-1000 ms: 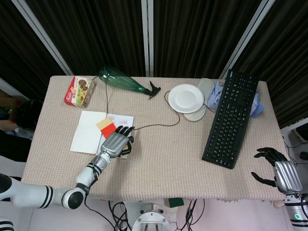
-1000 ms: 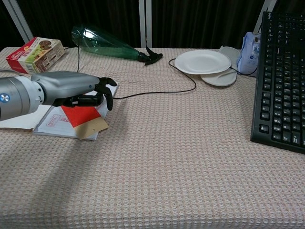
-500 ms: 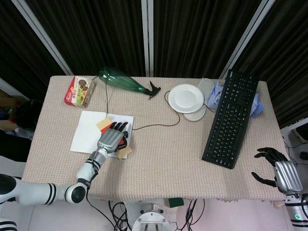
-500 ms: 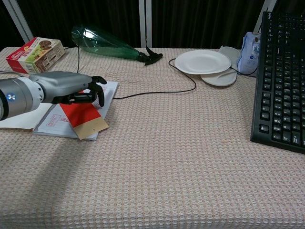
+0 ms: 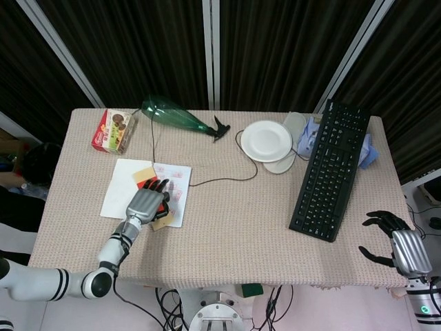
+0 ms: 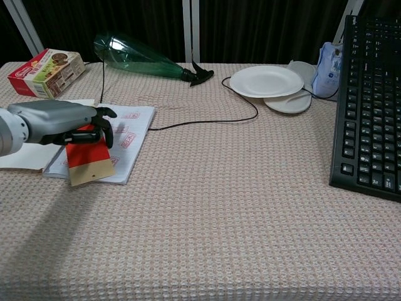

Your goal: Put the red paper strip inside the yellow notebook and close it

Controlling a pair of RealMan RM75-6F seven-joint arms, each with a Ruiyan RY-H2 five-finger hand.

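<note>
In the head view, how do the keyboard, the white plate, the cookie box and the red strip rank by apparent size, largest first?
1. Keyboard, clearly the largest.
2. White plate.
3. Cookie box, somewhat smaller than the plate.
4. Red strip: least showing, but the left hand covers most of it, so its full size is unsure.

Robot test lab, staged setup. Counter (image 5: 234, 227) draped in beige waffle-weave cloth, backed by black curtains (image 5: 275, 48) with grey metal framing. Unrelated props scattered along the top of frame: black keyboard (image 5: 329, 179), white plate (image 5: 266, 141), green plastic bottle (image 5: 176, 116), snack box (image 5: 114, 130). Loose cables hang below the counter's near edge.
</note>
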